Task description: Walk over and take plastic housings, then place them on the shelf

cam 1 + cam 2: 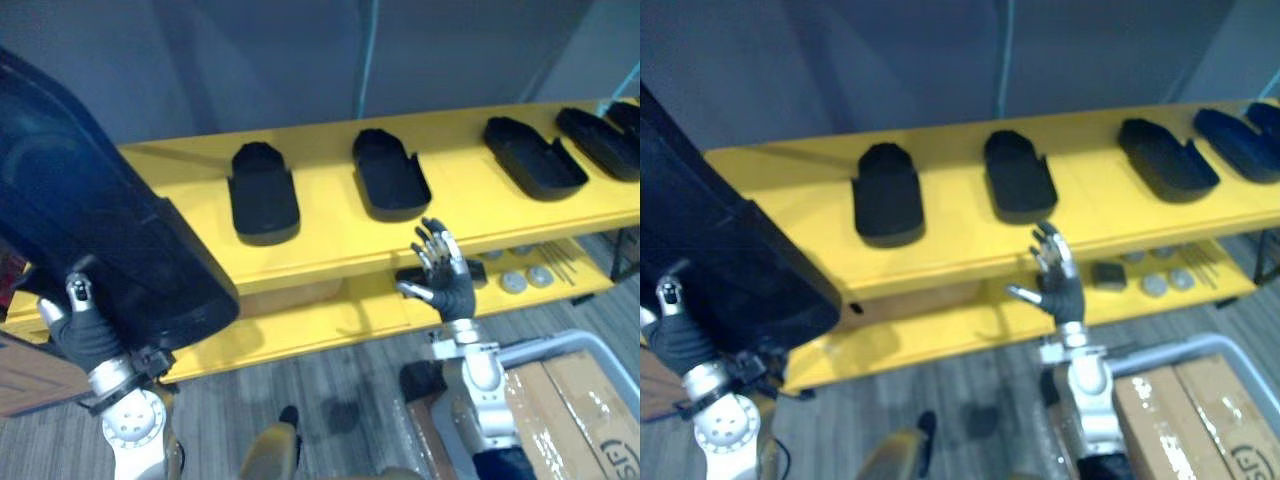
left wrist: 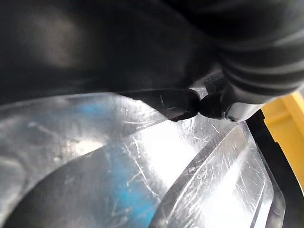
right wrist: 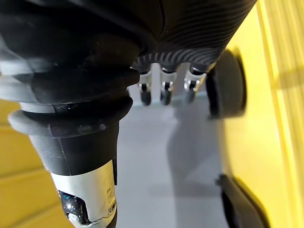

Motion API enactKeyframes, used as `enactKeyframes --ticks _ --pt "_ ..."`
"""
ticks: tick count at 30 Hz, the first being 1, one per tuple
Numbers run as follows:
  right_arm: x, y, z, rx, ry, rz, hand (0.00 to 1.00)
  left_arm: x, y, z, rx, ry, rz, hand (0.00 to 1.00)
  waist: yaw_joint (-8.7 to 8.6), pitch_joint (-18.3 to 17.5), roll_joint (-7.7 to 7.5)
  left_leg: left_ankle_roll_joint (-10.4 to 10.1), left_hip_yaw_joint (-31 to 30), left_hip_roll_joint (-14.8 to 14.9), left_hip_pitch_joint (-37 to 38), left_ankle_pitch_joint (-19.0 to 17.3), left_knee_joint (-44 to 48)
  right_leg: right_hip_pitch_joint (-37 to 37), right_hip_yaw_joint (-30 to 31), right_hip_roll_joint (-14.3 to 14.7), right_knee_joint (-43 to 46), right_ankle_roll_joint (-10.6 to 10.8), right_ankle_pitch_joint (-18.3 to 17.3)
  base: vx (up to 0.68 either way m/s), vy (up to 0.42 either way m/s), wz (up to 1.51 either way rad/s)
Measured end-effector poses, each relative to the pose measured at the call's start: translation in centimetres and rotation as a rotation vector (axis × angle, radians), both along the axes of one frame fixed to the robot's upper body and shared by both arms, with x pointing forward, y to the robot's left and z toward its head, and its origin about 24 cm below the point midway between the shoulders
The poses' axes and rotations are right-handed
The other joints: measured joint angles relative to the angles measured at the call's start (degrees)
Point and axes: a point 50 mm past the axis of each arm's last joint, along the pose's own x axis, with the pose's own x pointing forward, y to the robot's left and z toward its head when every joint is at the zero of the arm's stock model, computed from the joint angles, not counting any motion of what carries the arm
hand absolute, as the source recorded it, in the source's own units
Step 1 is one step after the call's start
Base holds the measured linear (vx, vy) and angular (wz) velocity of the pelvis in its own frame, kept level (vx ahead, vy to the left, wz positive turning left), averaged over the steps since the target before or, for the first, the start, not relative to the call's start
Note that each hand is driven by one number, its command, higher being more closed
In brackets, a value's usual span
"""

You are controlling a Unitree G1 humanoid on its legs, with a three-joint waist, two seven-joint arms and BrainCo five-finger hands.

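Black plastic housing [image 1: 110,210] is carried at the left robot hand [image 1: 85,325], grip impossible to tell, the right robot hand [image 1: 447,275] splayed empty; placing likely comes next, needing a free gap on the yellow shelf [image 1: 325,225].

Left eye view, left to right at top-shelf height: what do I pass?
held housing → first shelf housing → second shelf housing → third shelf housing → fourth shelf housing

Workshop: yellow shelf [image 1: 330,245] of black plastic housings [image 1: 264,192], metal parts [image 1: 527,279], cardboard boxes [image 1: 575,400].
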Motion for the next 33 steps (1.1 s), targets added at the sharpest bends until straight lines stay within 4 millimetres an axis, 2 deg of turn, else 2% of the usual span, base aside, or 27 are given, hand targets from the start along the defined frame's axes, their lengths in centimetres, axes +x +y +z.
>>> enactKeyframes --ticks 2,6,9,10,11,12,13,14,15,16,19,20,22,24,25,26,29,31,33 --pt "0.5 -0.1 0.9 0.016 -0.035 -0.025 0.0 0.4 0.0 0.8 0.049 -0.023 -0.011 1.0 -0.8 3.5 0.19 -0.06 1.34 0.01 -0.49 -0.48 1.32 -2.74 1.53 -0.96 5.02 1.65 -2.06 -0.22 0.045 -0.18" --pt "0.4 -0.7 0.8 0.022 -0.037 -0.062 0.0 0.4 -0.1 0.7 0.037 -0.029 0.004 1.0 -1.3 4.02 0.28 0.11 2.66 -0.27 -0.93 -0.58 1.63 -4.05 2.33 -1.93 6.56 2.39 -2.76 -0.07 0.017 -0.08" --pt "-0.1 -1.6 1.4 0.031 -0.081 -0.128 0.0 0.2 0.2 0.8 0.025 -0.042 0.032 1.0 -1.27 4.01 0.13 0.9 3.41 -1.3 -0.98 -1.06 1.71 -2.66 2.05 -3.21 4.03 2.42 -2.94 0.05 0.058 0.15" --pt "-0.4 -2.0 1.6 0.049 -0.097 -0.156 0.0 0.1 0.4 0.8 0.027 -0.044 0.044 1.0 -1.25 4.14 -0.45 3.23 5.47 -1.22 -1.25 -2.52 4.61 -1.75 1.9 -3.74 2.85 2.36 -2.96 0.18 0.123 0.22" --pt "-1.2 -2.9 1.5 0.077 -0.095 -0.202 0.0 -0.4 0.8 0.7 0.032 -0.038 0.065 1.0 -1.51 3.09 -0.36 4.89 9.16 -1.28 -0.1 -8.34 7.71 -0.2 1.52 -4.2 4.57 2.99 -2.53 0.2 0.08 0.16" --pt "-1.4 -3.2 1.4 0.09 -0.094 -0.217 0.0 -0.4 0.9 0.7 0.031 -0.039 0.072 1.0 -1.43 3.08 -0.67 4.2 9.03 -1.71 0.17 -9.31 8.29 -1.69 2.28 -5.03 9.11 2.63 -2.23 0.26 0.124 0.33" --pt "-1.7 -3.5 1.0 0.115 -0.079 -0.236 0.0 -0.5 0.9 0.6 0.027 -0.036 0.079 1.0 -2.29 2.82 -1.13 5.14 7.97 -2.76 1.18 -10.21 8.46 -5.72 3.72 -6.07 18.82 0.37 1.06 0.18 0.096 0.39" --pt "-1.8 -3.6 0.9 0.128 -0.074 -0.246 0.0 -0.6 0.9 0.6 0.032 -0.034 0.081 1.0 -2.83 2.67 -1.29 5.58 7.42 -2.99 2.13 -10.38 8.12 -7.27 4.09 -6.24 22.56 -0.62 3.69 0.25 0.134 0.44" --pt "-1.8 -3.6 0.8 0.143 -0.073 -0.258 0.0 -0.8 0.8 0.8 0.05 -0.035 0.085 1.0 -3.23 2.46 -1.61 5.97 6.88 -2.91 4.09 -10.63 7.21 -8.53 4.89 -6.18 26.46 -1.59 6.43 0.32 0.081 0.3" --pt "-2.0 -3.8 1.0 0.148 -0.084 -0.271 0.0 -1.0 0.6 1.3 0.071 -0.049 0.084 1.0 -3.19 1.31 -2.2 6.2 6.05 -2.73 6.45 -10.87 5.96 -8.42 5.8 -5.09 26.11 -1.31 3.61 0.41 0.043 0.27" --pt "-2.4 -4.5 2.2 0.14 -0.143 -0.321 0.0 -0.8 0.4 2.4 0.086 -0.103 0.07 1.0 -3.31 0.68 -2.49 6.23 3.46 -2.2 9.6 -10.95 3.22 -8.59 6.06 -1.34 16.46 -0.83 0.37 0.33 -0.031 0.4" --pt "-2.7 -5.0 2.7 0.137 -0.169 -0.352 0.0 -0.7 0.3 2.5 0.085 -0.108 0.067 1.0 -3.51 0.27 -1.81 5.84 2.19 -1.16 10.85 -11.22 2.43 -9.75 6.94 1.35 11.38 -0.59 0.34 0.2 -0.055 0.36" --pt "-3.0 -5.3 3.2 0.131 -0.191 -0.387 0.0 -0.7 0.3 2.5 0.083 -0.107 0.064 1.0 -3.87 0.12 -1.53 4.94 0.99 0.22 12.74 -11.92 2.31 -10.72 7.55 3.55 5.76 -0.38 1.47 0.24 -0.107 0.45" --pt "-3.4 -5.4 4.1 0.124 -0.233 -0.426 0.0 -0.6 0.1 2.5 0.081 -0.107 0.056 1.0 -4.03 -0.52 -2.11 3.5 0.53 0.68 13.81 -13.67 3.31 -10.81 8.38 4.12 -0.05 -1.01 6.66 0.21 -0.167 0.47" --pt "-3.7 -5.4 4.7 0.116 -0.267 -0.447 0.0 -0.6 0.0 2.5 0.084 -0.109 0.051 1.0 -4.02 -1.59 -2.86 2.72 0.35 0.62 13.5 -15.37 4.07 -10.82 8.38 4.09 -1.84 -1.16 10.59 0.13 -0.204 0.46" --pt "-4.4 -5.5 5.6 0.109 -0.329 -0.476 0.0 -0.8 -0.1 2.4 0.081 -0.106 0.046 1.0 -3.93 -3.81 -3.99 1.37 -0.39 0.4 13.06 -18.62 6.54 -10.45 8.01 3.55 -2.69 1.69 12.64 0.19 -0.275 0.41" --pt "-5.8 -6.8 7.1 0.078 -0.424 -0.588 0.0 -1.4 -0.5 1.7 0.047 -0.078 0.044 1.0 -3.34 -7.94 -0.4 -0.42 -0.61 4.45 13.32 -19.53 5.46 -9.44 5.73 6.77 -4.27 -0.24 11.93 0.26 -0.251 0.15" --pt "-6.4 -7.8 7.5 0.068 -0.453 -0.671 0.0 -1.3 -0.6 1.9 0.052 -0.087 0.039 1.0 -3.55 -8.49 0.32 -1.74 -0.22 5.14 14.9 -18.63 2.95 -8.44 5.2 7.17 -5.11 -0.64 12.11 0.19 -0.129 0.12" --pt "-7.4 -9.5 7.7 0.06 -0.471 -0.793 0.0 -1.4 -0.7 2.1 0.056 -0.098 0.039 1.0 -3.92 -8.66 0.51 -2.01 2.11 5.7 18.11 -16.94 -1.6 -6.12 5.17 7.29 -7.16 -0.97 12.26 0.14 -0.086 -0.01"
